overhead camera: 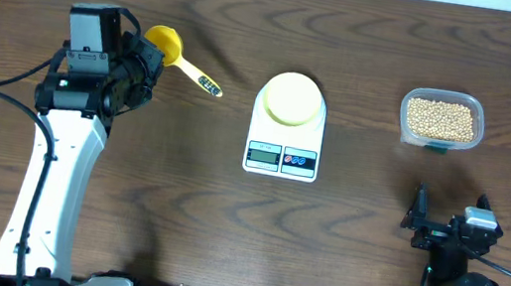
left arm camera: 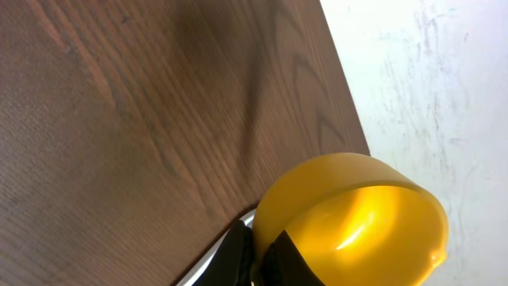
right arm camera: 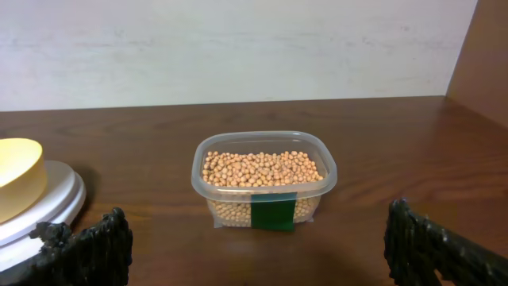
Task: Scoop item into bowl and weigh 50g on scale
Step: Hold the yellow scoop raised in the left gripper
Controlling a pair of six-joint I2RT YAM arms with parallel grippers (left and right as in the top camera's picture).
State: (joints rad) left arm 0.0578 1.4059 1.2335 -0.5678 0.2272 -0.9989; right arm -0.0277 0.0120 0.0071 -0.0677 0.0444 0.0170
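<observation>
The left gripper [overhead camera: 144,59] is clamped on the scoop [overhead camera: 165,45], its dark fingers [left arm camera: 240,253] pressed together at the edge of the yellow cup; the handle points away from the gripper, toward the scale [overhead camera: 282,157]. In the left wrist view the cup [left arm camera: 353,222] fills the space just ahead of the fingers, above the table [left arm camera: 119,119]. The right gripper [overhead camera: 448,218] stands with its jaws wide apart and nothing between them, well above the table. Straight ahead of it, clear of its fingers [right arm camera: 91,246], sits the tub [right arm camera: 198,171] filled with beans [right arm camera: 262,168], a green label on its near wall. Ahead and to this gripper's left, the bowl [right arm camera: 16,179] rests on the scale's platform, well apart from both grippers and between them.
</observation>
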